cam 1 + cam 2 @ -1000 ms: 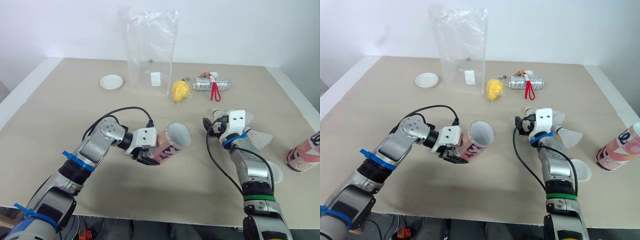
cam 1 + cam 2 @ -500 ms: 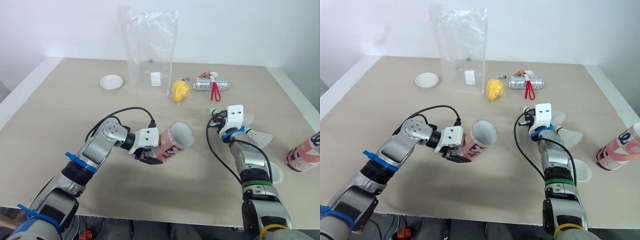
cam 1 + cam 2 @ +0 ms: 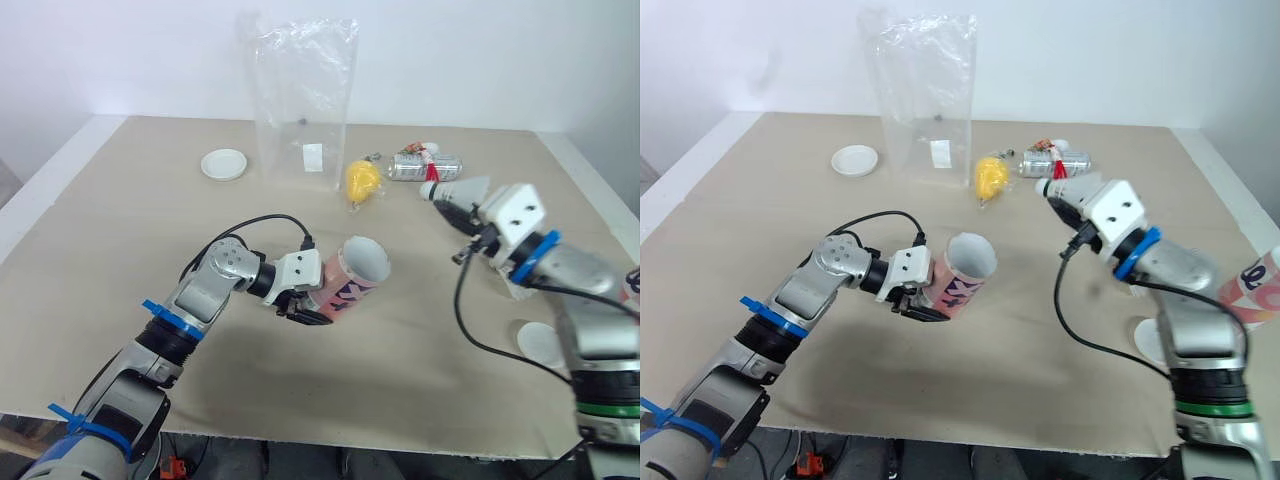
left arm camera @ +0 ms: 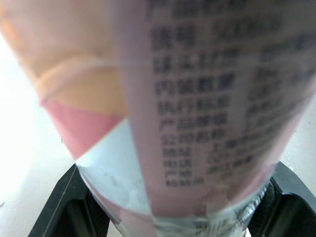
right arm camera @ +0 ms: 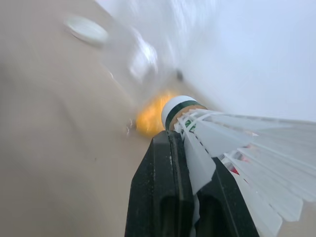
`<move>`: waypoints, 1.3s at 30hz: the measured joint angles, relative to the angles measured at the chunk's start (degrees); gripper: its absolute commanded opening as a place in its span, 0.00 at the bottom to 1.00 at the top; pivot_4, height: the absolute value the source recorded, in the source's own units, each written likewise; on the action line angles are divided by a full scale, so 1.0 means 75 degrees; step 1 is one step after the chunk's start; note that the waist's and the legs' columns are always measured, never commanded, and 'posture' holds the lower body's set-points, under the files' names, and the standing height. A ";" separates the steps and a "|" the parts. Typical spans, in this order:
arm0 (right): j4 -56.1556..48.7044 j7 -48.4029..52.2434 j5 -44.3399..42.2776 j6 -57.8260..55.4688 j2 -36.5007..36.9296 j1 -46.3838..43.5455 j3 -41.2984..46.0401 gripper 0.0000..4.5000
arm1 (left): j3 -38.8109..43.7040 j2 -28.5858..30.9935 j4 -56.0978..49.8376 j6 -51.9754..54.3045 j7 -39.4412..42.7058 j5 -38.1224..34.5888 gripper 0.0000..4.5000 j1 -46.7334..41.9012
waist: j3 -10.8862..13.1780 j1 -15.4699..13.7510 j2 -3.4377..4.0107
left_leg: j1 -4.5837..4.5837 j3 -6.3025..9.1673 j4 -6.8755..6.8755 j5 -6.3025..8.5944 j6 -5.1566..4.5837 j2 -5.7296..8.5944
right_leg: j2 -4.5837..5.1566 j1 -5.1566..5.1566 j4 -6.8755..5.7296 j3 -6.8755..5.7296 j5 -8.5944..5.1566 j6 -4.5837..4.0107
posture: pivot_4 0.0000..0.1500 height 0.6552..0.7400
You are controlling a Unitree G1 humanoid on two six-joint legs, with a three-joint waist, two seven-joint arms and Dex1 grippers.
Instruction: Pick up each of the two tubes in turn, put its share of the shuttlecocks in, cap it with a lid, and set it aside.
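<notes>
My left gripper (image 3: pixel 306 303) is shut on a pink patterned tube (image 3: pixel 345 285), which it holds tilted above the table with the open mouth (image 3: pixel 366 259) facing up and to the right. The left wrist view has the tube's printed wall (image 4: pixel 197 108) close up between the black fingers (image 4: pixel 64 207). My right gripper (image 3: pixel 455 212) is raised over the right side of the table and shut on a white shuttlecock (image 3: pixel 468 190), cork end (image 5: pixel 178 109) pointing toward the tube. A second pink tube (image 3: pixel 1256 290) lies at the far right edge. One white lid (image 3: pixel 540 342) lies under my right arm.
A tall clear plastic bag (image 3: pixel 301 100) stands at the back centre. Another white lid (image 3: pixel 223 163) lies to its left. A yellow object (image 3: pixel 361 180) and a silver can with a red loop (image 3: pixel 425 166) lie to the bag's right.
My right gripper has shut on a shuttlecock and lifted it off the table, up and back. The left arm has carried the tube slightly to the right.
</notes>
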State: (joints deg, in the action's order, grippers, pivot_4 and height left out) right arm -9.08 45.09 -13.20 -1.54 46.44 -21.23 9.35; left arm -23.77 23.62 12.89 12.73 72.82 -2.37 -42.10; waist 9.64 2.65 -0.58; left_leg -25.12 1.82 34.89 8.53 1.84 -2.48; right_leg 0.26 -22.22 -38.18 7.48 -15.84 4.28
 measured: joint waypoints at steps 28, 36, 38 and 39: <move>-0.0899 0.3189 0.0244 0.1667 0.1056 -0.2051 -0.1876 0.98 | -0.0005 -0.0167 0.0227 0.0014 -0.0022 0.0023 0.65 -0.0106 | 0.0003 -0.0021 -0.0004 | -0.0016 -0.0009 0.0052 0.0000 -0.0004 -0.0003 | 0.0013 0.0003 -0.0001 -0.0004 -0.0004 -0.0027 | 1.00 1.00; -0.1455 0.2184 -0.1841 -0.1111 0.1008 -0.1253 -0.0264 1.00 | -0.0001 -0.0152 0.0261 -0.0015 -0.0029 -0.0009 0.65 -0.0099 | 0.0004 -0.0030 -0.0006 | -0.0021 -0.0003 0.0052 0.0000 -0.0006 -0.0004 | 0.0013 0.0004 -0.0002 -0.0007 0.0001 -0.0023 | 1.00 1.00; -0.1611 0.1632 -0.2345 -0.1891 0.0951 -0.0676 0.0510 1.00 | -0.0004 -0.0145 0.0310 -0.0056 -0.0005 -0.0011 0.65 -0.0119 | 0.0003 -0.0028 -0.0008 | -0.0020 -0.0001 0.0051 0.0001 -0.0006 -0.0005 | 0.0012 0.0004 -0.0003 -0.0008 0.0004 -0.0019 | 1.00 1.00; -0.1761 0.1041 -0.2658 -0.2422 0.0637 0.0102 0.1359 1.00 | -0.0015 -0.0149 0.0341 -0.0073 0.0010 -0.0012 0.65 -0.0129 | -0.0003 -0.0038 -0.0020 | -0.0020 0.0010 0.0051 0.0001 -0.0007 -0.0005 | 0.0007 0.0009 -0.0003 -0.0016 0.0006 -0.0012 | 1.00 1.00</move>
State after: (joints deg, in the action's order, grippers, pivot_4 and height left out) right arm -22.28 52.90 -33.13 -19.71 51.21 -20.46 19.54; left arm -23.88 22.51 15.45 12.19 72.89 -2.46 -43.07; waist 9.62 2.37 -0.74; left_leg -25.28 1.90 35.27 8.54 1.79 -2.52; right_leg 0.32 -22.15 -38.20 7.36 -15.79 4.20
